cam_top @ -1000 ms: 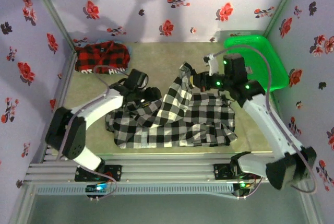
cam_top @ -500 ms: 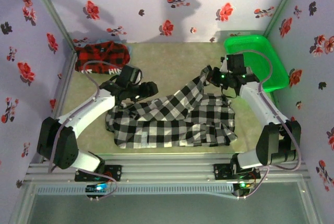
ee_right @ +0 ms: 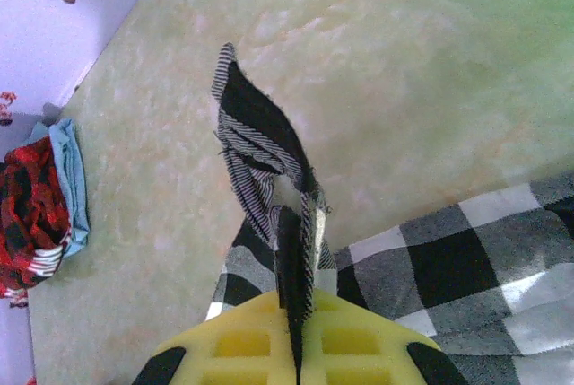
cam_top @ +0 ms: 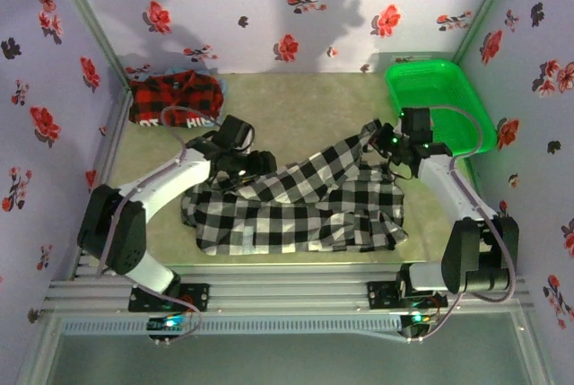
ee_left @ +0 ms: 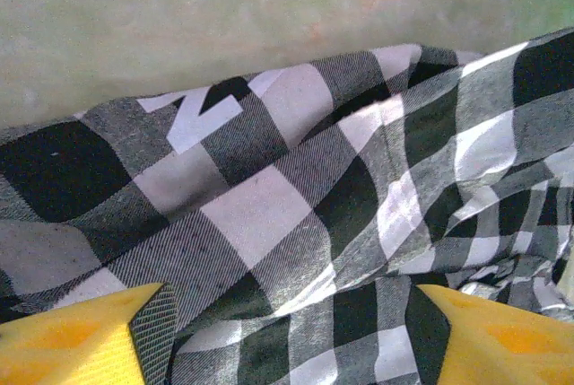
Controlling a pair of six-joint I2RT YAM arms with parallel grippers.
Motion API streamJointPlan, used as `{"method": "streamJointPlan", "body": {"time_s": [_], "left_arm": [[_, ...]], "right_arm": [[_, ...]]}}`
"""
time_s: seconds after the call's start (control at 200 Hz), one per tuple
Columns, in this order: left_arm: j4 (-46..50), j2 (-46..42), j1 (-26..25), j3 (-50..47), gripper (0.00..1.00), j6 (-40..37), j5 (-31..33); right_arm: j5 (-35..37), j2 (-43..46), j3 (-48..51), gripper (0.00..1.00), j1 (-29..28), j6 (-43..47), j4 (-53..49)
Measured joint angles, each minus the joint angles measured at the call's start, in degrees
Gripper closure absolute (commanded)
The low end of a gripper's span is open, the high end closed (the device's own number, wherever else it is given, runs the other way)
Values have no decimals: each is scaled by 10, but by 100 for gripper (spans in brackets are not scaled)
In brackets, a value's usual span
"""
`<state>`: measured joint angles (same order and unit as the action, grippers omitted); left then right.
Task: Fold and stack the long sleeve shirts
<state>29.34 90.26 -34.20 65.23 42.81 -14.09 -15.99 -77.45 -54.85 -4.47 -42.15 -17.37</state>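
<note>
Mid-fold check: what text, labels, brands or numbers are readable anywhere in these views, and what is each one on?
White lettering along the near hem of the red-and-black plaid cloth shirt: partly readable as "OT HI" in the top view, and seen edge-on in the right wrist view.
Black-and-white checked cloth shirt: no text seen.
Green plastic basket: no text seen.

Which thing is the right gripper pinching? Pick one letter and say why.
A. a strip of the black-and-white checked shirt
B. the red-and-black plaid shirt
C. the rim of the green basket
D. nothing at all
A: in the right wrist view the right gripper is shut on a narrow strip of the black-and-white checked shirt, which sticks up from between its yellow pads.
</note>
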Motion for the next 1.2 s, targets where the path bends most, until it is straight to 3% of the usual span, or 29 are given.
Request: {"method": "streamJointPlan", "body": {"time_s": [0.55,0.835,1.2], "left_arm": [[23,37,-14,46,28,-1,-51],[49,36,-17,46,27,-2,-110],[83,43,-19,51,28,-14,-113]], "right_arm": [[30,7,80,90,21,-26,22],[34,7,108,90,34,-27,25],[38,8,118,91,54,-23,14]]}}
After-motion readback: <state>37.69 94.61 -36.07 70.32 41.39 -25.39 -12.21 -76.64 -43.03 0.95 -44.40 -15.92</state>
